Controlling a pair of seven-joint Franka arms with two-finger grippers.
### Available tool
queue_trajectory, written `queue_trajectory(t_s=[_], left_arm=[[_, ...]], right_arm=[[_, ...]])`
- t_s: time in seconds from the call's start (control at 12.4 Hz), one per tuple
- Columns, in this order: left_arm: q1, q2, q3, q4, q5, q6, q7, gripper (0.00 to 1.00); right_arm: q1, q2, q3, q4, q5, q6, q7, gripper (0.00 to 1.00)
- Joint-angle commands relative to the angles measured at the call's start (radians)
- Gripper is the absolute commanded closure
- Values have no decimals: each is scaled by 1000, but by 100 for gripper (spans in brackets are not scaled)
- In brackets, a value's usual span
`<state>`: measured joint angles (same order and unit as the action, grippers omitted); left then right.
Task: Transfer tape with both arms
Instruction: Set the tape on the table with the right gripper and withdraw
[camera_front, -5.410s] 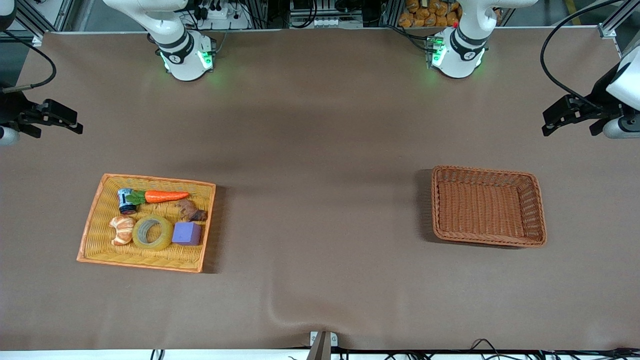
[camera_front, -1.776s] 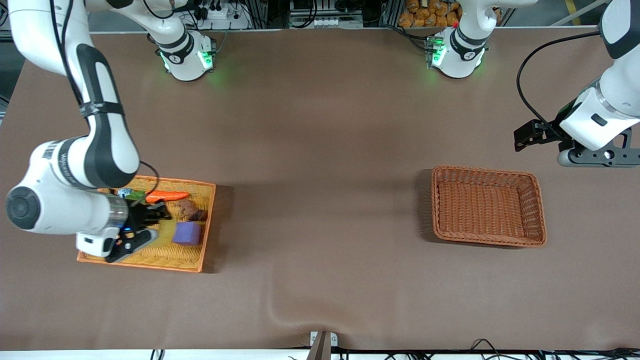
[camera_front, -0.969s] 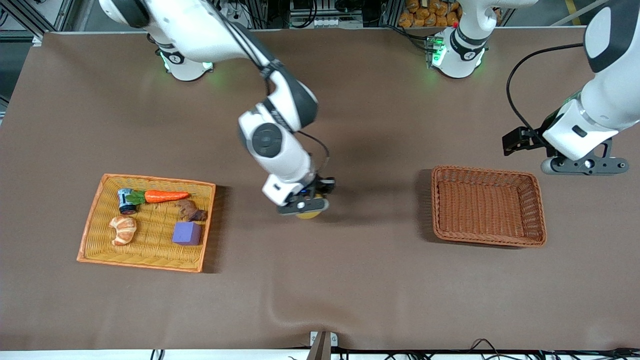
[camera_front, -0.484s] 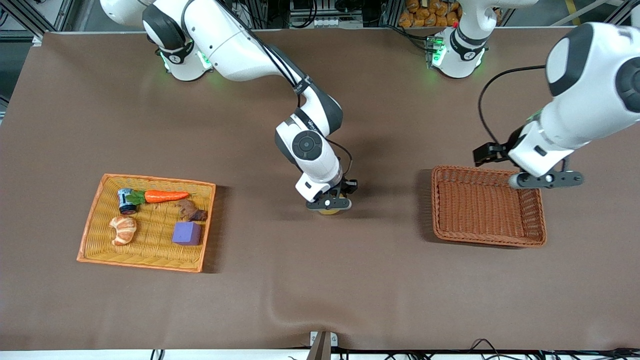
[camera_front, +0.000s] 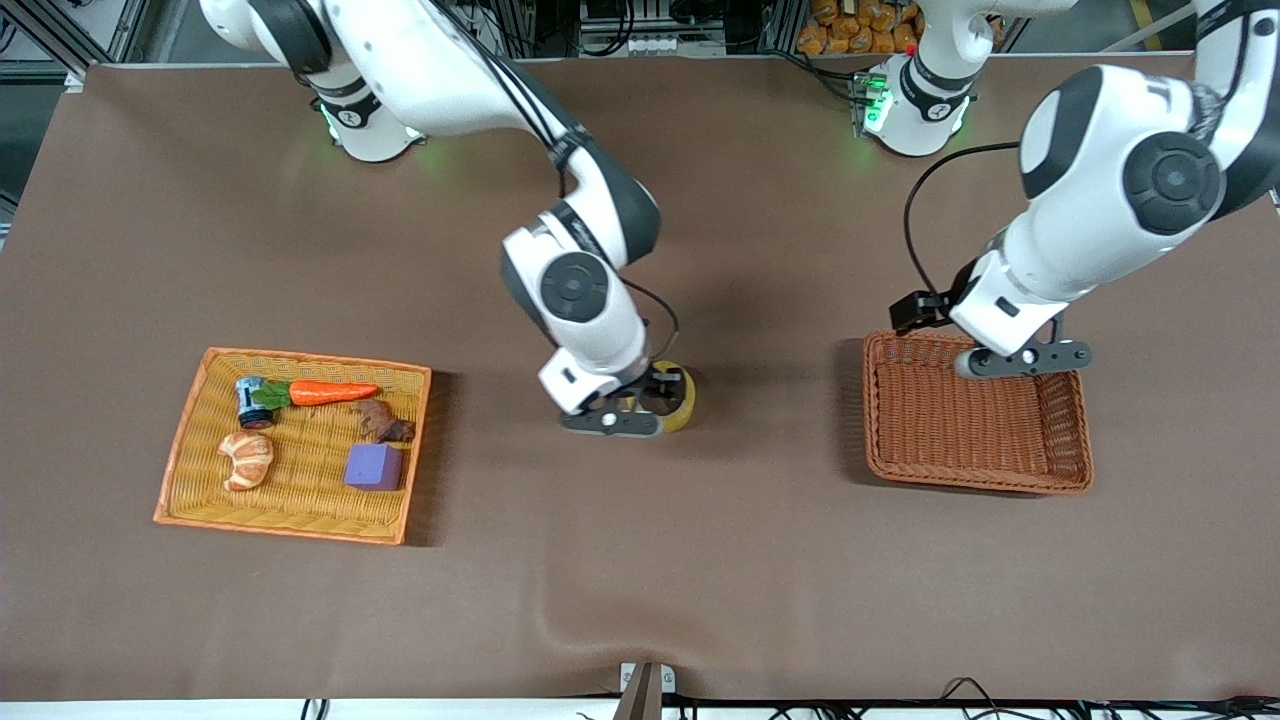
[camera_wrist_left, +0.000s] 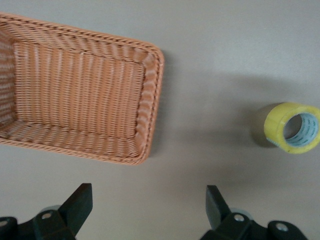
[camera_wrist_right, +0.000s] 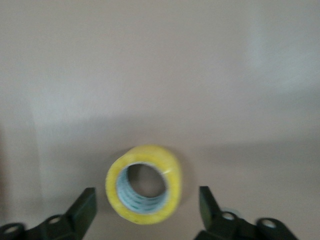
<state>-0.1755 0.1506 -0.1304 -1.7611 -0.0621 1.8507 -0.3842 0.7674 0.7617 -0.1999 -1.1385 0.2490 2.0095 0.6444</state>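
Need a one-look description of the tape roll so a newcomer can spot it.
Start from the two baskets: the flat orange tray toward the right arm's end and the deeper brown wicker basket toward the left arm's end. On the bare brown table between them, under the right claw, lies the tape. It is the only yellow ring, with a grey core.
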Motion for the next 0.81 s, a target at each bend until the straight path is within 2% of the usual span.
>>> queue_trajectory(t_s=[0.0,0.16,0.32,0.57,0.73], left_arm=[[-73,61,0,-11,-15,89,-126,0],[-139,134,2,-3,-13,157,-255,0],[-212,207,3,3,-12,252,-339,0],[-292,332,2,89,34,363,-401,0],[-350,424,5,162,36,432,-427,0]], right_arm=[[-11,-184,-70,-148,-13,-34,-138,0],[-25,-280,-131,-182,-27,-124,-237,0],[-62,-353,-206,-188,-27,-285,-397,0],[-176,-458,-211,-213,-28,-408,-526,0],[-242,-531,-211,-256,-75,-420,-621,0]])
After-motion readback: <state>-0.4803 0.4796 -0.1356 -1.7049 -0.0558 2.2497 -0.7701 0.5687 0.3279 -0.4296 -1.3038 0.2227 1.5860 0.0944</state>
